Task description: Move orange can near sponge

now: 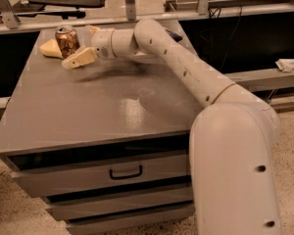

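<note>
1. The table point(112, 111) was big and gray, with drawers under it.
2. The arm point(186, 67) reached far across the table to the back left corner.
3. The gripper point(77, 46) was at that corner, right next to the can point(67, 39). Its two fingers were spread wide open. One finger point(81, 58) lay low in front of the can, and the other was up behind it. It did not seem to squeeze anything.
4. The can stood up straight, at the tips of the open fingers. It was just beside the sponge point(48, 48), maybe touching it, so the job looked almost done.
5. The sponge lay flat, close to the table's left edge.
6. What could go wrong: the low finger was very near the can. If the arm swung sideways when pulling away, that finger could bump the can. The can could tip over, roll away from the sponge, or fall off the edge. Pulling straight back would be safest.
</note>
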You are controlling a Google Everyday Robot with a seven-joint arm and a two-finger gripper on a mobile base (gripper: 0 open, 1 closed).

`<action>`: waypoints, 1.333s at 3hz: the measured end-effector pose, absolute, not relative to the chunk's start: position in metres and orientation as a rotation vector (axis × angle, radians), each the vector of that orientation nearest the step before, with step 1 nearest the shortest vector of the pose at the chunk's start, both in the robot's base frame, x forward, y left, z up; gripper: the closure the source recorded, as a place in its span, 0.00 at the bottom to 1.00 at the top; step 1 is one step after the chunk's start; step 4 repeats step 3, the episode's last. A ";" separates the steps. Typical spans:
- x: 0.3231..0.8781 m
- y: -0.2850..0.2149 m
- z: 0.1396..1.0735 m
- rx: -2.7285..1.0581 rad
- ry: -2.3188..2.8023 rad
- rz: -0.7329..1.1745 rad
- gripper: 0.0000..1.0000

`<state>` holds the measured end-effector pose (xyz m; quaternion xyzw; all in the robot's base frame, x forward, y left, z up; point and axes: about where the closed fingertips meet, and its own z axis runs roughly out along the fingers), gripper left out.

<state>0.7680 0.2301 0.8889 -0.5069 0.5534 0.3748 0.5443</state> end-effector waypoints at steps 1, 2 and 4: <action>0.745 0.183 0.909 -1.259 1.333 0.767 0.00; 0.705 0.119 0.944 -1.309 1.350 0.618 0.00; 0.665 0.064 0.968 -1.284 1.373 0.522 0.00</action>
